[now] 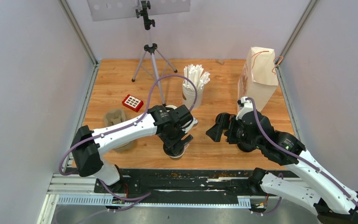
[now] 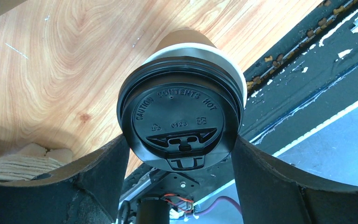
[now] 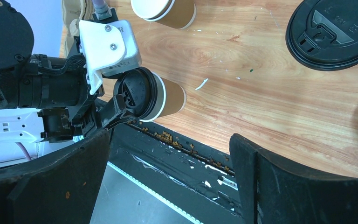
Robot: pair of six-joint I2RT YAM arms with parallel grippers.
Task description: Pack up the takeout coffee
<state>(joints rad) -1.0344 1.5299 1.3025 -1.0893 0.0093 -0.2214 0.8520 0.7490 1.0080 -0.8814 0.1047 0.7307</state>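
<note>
A takeout coffee cup (image 1: 175, 152), brown with a black lid, stands on the wooden table near its front edge. My left gripper (image 1: 176, 141) is right over it. In the left wrist view the lid (image 2: 182, 121) sits between both fingers (image 2: 102, 172), which touch its rim. The right wrist view shows the same cup (image 3: 161, 98) with the left gripper on its lid. My right gripper (image 1: 216, 128) hangs open and empty to the right of the cup; its fingers (image 3: 270, 172) frame the table's front edge. A second brown cup (image 3: 168, 9) has no lid.
A brown paper bag (image 1: 258, 77) stands at the back right. A white cup of wrapped straws (image 1: 193, 91) is mid-table. A cardboard cup carrier (image 1: 116, 119) lies at the left, with a red keypad (image 1: 133, 102) behind it. Loose black lids (image 3: 335, 30) lie near the right gripper. A tripod (image 1: 151, 60) stands at the back.
</note>
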